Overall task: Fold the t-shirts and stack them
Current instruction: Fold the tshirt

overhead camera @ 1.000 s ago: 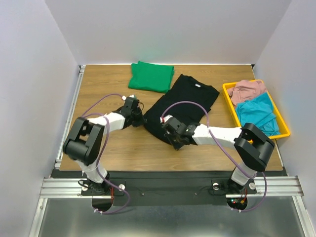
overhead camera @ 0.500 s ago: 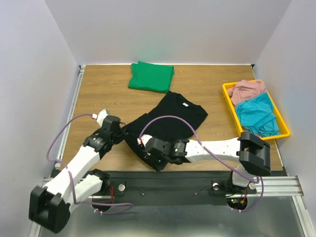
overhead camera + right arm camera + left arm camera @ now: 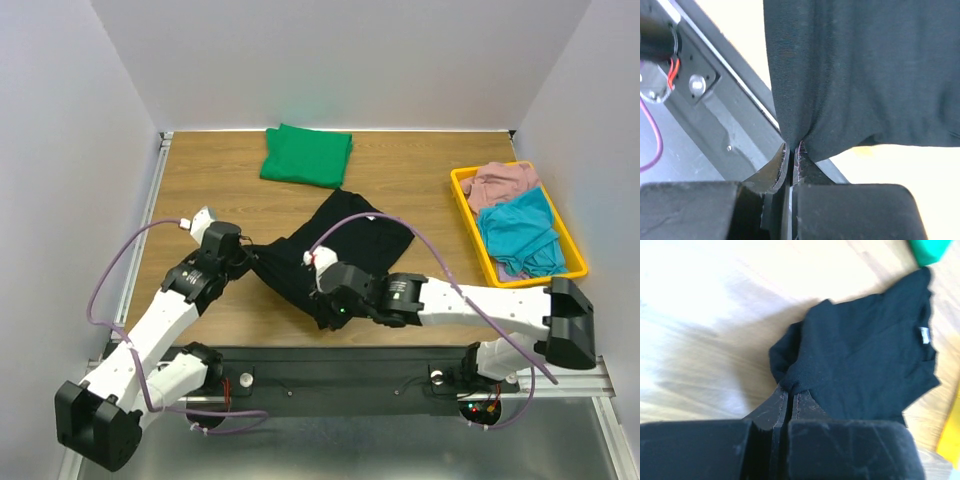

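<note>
While the left gripper [image 3: 245, 262] and right gripper [image 3: 325, 300] each clamp its near edge, the black t-shirt [image 3: 350, 245] lies at the middle of the table [image 3: 200, 180], its long axis running from them toward one o'clock, collar farthest. The folded green t-shirt [image 3: 306, 155] sits at twelve o'clock, nearer the left arm.

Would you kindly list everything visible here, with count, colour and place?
black t-shirt: one, black, mid-table, pinched by both claws
green t-shirt: one, green, folded at table's far edge
bin: one, yellow, table's right side
pink cloth: one, pink, bin's far end
teal cloth: one heap, teal, bin's near end
table: one, brown wood
left claw: one, black, shut on black t-shirt
right claw: one, black, shut on black t-shirt
</note>
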Motion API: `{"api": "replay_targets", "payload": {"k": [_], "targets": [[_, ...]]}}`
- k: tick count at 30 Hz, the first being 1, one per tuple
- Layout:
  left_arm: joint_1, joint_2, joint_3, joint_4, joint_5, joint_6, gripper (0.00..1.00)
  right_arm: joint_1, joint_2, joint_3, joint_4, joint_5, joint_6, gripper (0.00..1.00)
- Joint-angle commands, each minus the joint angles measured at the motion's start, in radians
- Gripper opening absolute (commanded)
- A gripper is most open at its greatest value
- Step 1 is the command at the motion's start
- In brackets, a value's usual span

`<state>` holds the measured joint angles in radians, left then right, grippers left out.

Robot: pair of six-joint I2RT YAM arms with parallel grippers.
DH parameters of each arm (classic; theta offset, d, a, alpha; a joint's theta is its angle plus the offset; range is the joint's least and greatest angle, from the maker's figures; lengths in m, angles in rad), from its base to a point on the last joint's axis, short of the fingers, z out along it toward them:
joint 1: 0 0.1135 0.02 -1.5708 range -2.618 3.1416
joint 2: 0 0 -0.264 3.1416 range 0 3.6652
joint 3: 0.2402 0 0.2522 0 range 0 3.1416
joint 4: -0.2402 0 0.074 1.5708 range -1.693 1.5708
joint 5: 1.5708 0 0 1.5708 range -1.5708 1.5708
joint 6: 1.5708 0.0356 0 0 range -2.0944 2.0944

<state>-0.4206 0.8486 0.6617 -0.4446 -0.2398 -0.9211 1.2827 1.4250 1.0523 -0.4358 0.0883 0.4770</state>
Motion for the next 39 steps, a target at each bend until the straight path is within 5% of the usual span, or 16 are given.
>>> {"api": "replay_targets", "payload": {"k": [1, 21, 39], "targets": [[-0.01, 0.047, 0.105, 0.119, -0.018, 0.03, 0.0, -0.031, -0.087, -0.008, -0.078, 0.074, 0.044, 0.0], [-0.098, 0.506, 0.535, 0.313, 0.022, 0.12, 0.0, -0.439, -0.235, 0.038, -0.196, 0.182, -0.026, 0.0], [-0.132, 1.029, 1.004, 0.32, 0.066, 0.206, 0.0, -0.825, -0.04, 0.095, -0.179, 0.126, -0.071, 0.0]]}}
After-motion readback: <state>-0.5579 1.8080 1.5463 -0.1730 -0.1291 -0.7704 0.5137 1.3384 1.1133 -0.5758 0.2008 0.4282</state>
